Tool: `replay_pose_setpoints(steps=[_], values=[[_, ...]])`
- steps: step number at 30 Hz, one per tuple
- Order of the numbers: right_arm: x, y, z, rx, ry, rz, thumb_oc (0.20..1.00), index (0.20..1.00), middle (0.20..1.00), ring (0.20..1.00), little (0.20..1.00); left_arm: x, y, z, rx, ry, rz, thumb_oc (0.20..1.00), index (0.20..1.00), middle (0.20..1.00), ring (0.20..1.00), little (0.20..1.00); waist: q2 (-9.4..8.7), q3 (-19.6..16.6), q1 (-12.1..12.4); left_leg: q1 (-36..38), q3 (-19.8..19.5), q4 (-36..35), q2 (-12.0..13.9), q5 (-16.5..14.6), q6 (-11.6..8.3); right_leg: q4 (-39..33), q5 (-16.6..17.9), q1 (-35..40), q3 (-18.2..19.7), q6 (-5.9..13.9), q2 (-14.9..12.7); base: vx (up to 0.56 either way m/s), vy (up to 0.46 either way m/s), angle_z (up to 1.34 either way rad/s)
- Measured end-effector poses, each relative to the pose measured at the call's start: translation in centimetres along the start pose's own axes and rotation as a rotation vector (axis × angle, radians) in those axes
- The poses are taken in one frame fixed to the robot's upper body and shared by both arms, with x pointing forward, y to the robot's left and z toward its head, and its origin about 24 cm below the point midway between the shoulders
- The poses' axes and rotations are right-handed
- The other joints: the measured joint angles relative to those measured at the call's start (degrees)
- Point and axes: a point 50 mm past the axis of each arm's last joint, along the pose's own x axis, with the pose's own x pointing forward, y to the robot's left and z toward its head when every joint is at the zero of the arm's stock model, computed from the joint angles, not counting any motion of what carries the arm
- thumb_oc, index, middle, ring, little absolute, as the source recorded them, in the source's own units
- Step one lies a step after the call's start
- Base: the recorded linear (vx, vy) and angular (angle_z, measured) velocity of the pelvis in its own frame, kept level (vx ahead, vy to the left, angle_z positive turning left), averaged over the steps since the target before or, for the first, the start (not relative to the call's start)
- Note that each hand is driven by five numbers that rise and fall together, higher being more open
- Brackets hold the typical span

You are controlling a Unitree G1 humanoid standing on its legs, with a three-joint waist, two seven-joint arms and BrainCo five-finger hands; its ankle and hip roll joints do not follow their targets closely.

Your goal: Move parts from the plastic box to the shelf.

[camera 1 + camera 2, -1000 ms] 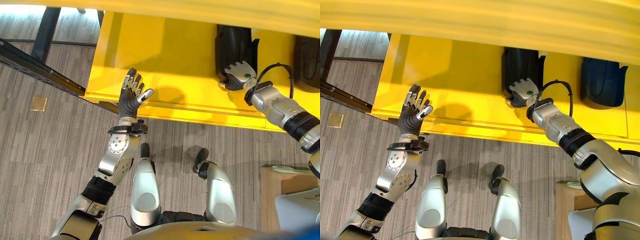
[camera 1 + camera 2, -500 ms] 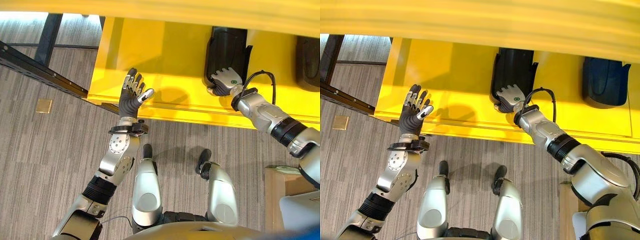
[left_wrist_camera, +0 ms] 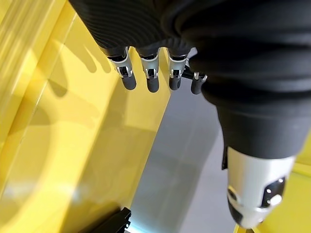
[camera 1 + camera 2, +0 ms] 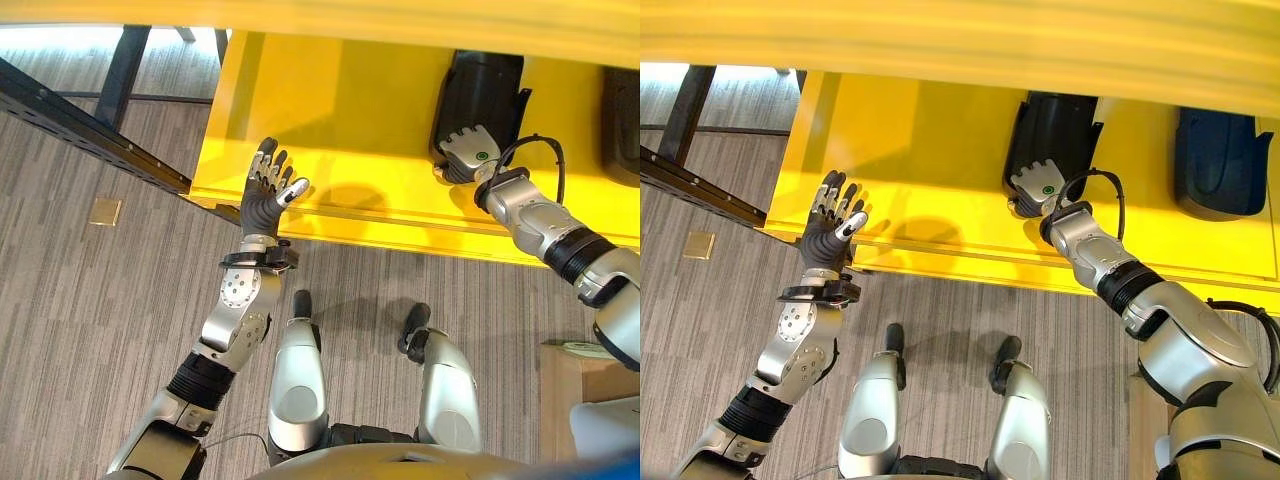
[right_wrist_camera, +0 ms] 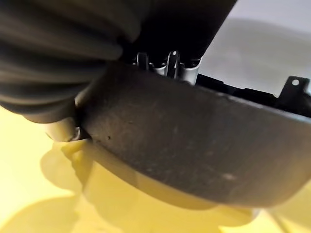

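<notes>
A black moulded part [image 4: 478, 95] lies on the yellow shelf [image 4: 330, 110], its near end by the shelf's front lip. My right hand [image 4: 462, 152] reaches in from the right and is shut on that near end. In the right wrist view the part's [image 5: 194, 145] dark textured edge runs across the hand, with the fingers curled over it and the thumb under it. My left hand [image 4: 265, 195] is held up open, fingers straight, at the shelf's front edge to the left and apart from the part. Its fingers [image 3: 149, 80] point along the yellow surface with nothing in them.
A second dark part [image 4: 1218, 160] rests on the shelf further right. An upper yellow shelf board [image 4: 960, 35] overhangs the top of the scene. A black metal rail [image 4: 90, 130] crosses the floor at left, and a wooden box [image 4: 570, 390] stands at lower right.
The camera has shifted. My right hand and the black part slid a little left along the shelf, then back to the right. The left hand has kept its pose.
</notes>
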Motion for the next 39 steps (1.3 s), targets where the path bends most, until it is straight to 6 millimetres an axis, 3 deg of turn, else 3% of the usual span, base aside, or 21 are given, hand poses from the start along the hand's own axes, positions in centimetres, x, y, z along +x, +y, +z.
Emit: replay_pose_setpoints(steps=[14,26,34,39], values=[[-0.8,1.9,-1.9,-0.241,-0.049,0.033,0.2,0.2,0.2,0.2,0.2,-0.4,0.2,-1.3,0.016,0.05,-0.026,1.0,1.0,1.0,1.0,1.0,-0.53,-2.1,0.8,-0.2,-0.4,-0.1,-0.3,0.0,0.03,0.8,-1.1,-0.3,-0.3,0.5,-0.5,0.01,-0.009,0.01],[-1.2,1.6,-2.0,-0.427,-0.179,-0.036,0.2,0.2,0.2,0.2,0.2,-0.5,0.4,-1.6,0.013,0.064,-0.038,1.0,1.0,1.0,1.0,1.0,-1.06,-1.9,0.8,-0.2,-0.3,-0.1,-0.3,0.1,-0.09,0.9,-1.0,-0.4,-0.3,0.34,-0.5,0.0,0.0,0.0],[-1.2,1.5,-1.7,-0.435,-0.204,-0.061,0.2,0.2,0.2,0.2,0.2,-0.6,0.6,-1.6,-0.014,0.06,-0.025,1.0,1.0,1.0,1.0,1.0,-1.57,-1.6,0.8,-0.3,-0.3,-0.1,-0.3,0.0,-0.04,1.1,-1.2,-0.5,-0.3,0.35,-0.5,0.0,0.0,0.0],[-1.3,1.6,-1.9,-0.321,-0.146,-0.041,0.2,0.2,0.2,0.2,0.2,-0.7,0.7,-1.7,-0.014,0.063,-0.023,1.0,1.0,1.0,1.0,1.0,-1.69,-1.5,0.8,-0.4,-0.2,-0.1,-0.3,0.0,-0.05,1.3,-1.4,-0.9,-0.3,0.29,-0.5,0.0,0.0,0.0]])
